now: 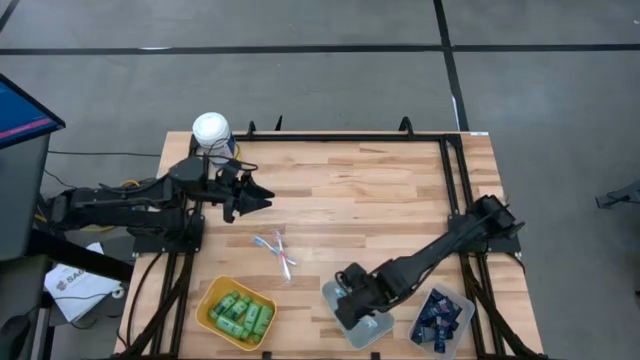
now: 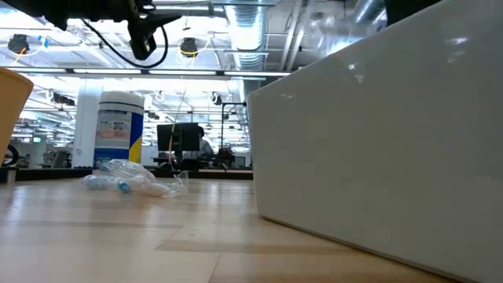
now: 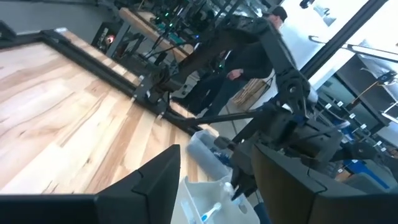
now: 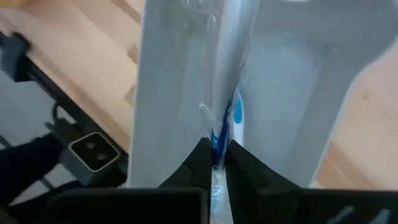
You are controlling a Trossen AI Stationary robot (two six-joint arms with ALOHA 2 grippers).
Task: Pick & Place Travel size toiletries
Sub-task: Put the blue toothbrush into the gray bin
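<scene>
**Right gripper pinching a wrapped toothbrush over the grey tray**

We are looking down on a wooden table [image 1: 380, 190] with two dark arms. The right gripper [image 4: 214, 163] is hanging over a pale grey tray [image 1: 378, 327] at the near edge, its fingers pressed together on a clear-wrapped blue and white toothbrush [image 4: 229, 99]. In the right wrist view the toothbrush's long axis is running straight out from the fingertips, along the tray's length, with the far end pointing away from the gripper.

More wrapped toothbrushes [image 1: 277, 250] are lying loose at the middle of the table, well apart from the tray, slanting roughly from far-left to near-right. A yellow bin [image 1: 208, 300] holding green bottles [image 1: 243, 316] is sitting near the left front, and a clear bin [image 1: 462, 305] of navy tubes [image 1: 438, 318] is just beside the grey tray on the right.

The left gripper [image 1: 262, 200] is hovering above the table's far-left part, fingers spread and empty, beside a white-lidded canister [image 1: 211, 129].
</scene>
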